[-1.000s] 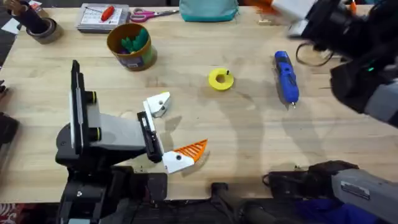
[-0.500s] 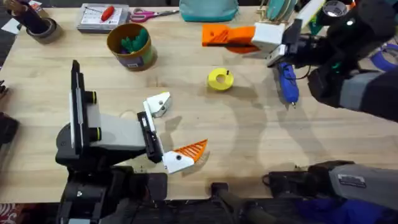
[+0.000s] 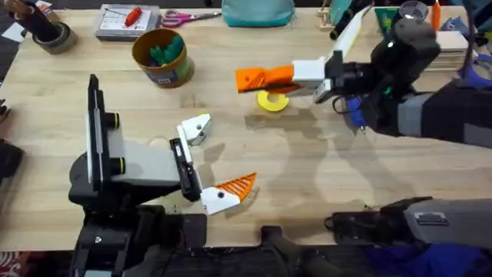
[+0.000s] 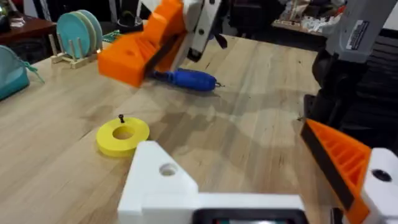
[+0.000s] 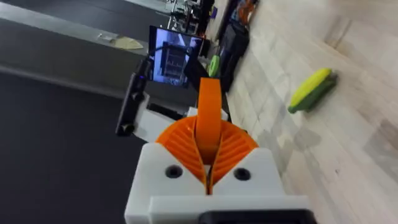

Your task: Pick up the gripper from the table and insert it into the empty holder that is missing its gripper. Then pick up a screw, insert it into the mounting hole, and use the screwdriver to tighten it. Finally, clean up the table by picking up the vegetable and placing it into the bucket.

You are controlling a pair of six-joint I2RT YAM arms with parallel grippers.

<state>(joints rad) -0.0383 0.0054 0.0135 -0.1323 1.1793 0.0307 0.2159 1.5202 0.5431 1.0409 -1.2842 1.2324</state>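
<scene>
Robotics lab or workshop bench; pale wood desk [image 3: 307,169] carries two arm bases at near edge; along far edge, tape roll [image 3: 48,35], tray with red-handled tool [image 3: 133,15], scissors [image 3: 188,16], teal pouch [image 3: 257,11]; blue powered screwdriver [image 4: 186,78] lies on desk; monitor [image 5: 176,57] and dark equipment stand beyond desk.

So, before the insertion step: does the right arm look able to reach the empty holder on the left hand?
Probably yes. The right hand, shut on the orange tip, hangs above the yellow disc, and nothing stands between it and the empty holder, which sits exposed on the open left hand.
</scene>
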